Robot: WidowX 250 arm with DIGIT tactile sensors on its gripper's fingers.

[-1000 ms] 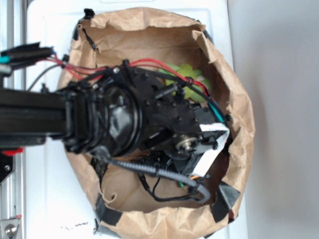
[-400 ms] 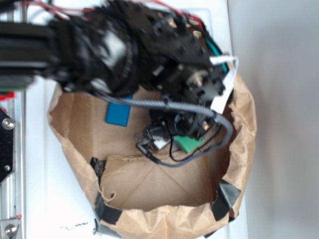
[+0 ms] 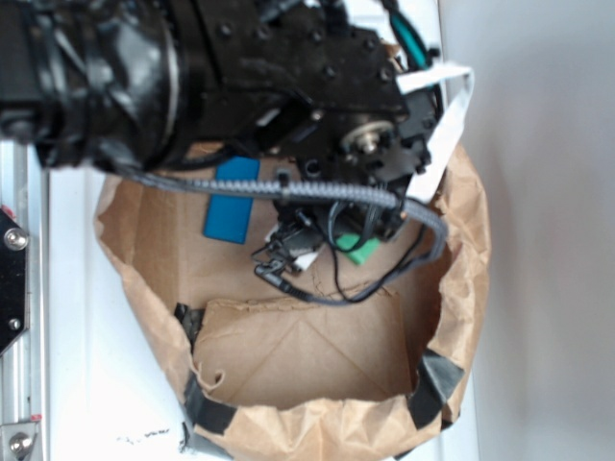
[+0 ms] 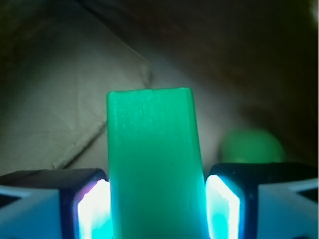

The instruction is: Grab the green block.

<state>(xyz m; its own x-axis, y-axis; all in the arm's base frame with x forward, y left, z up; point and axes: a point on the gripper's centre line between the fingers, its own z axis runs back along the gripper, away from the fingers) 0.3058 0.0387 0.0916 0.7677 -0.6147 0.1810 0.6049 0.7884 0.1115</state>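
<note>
Now clamped snug on the green block [image 4: 152, 164], gripper [image 4: 155, 206] pads [image 4: 92, 209] pressed against both long sides inside the brown paper bag [image 3: 461, 288], blue block [image 3: 231, 206] lying apart, grab looking done, only a lift possibly left

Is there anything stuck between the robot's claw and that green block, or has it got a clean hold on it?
Nothing visible is in between. In the wrist view the green block fills the gap of the gripper, with a finger pad tight against each side. The paper bag lies behind the block, not between.
</note>
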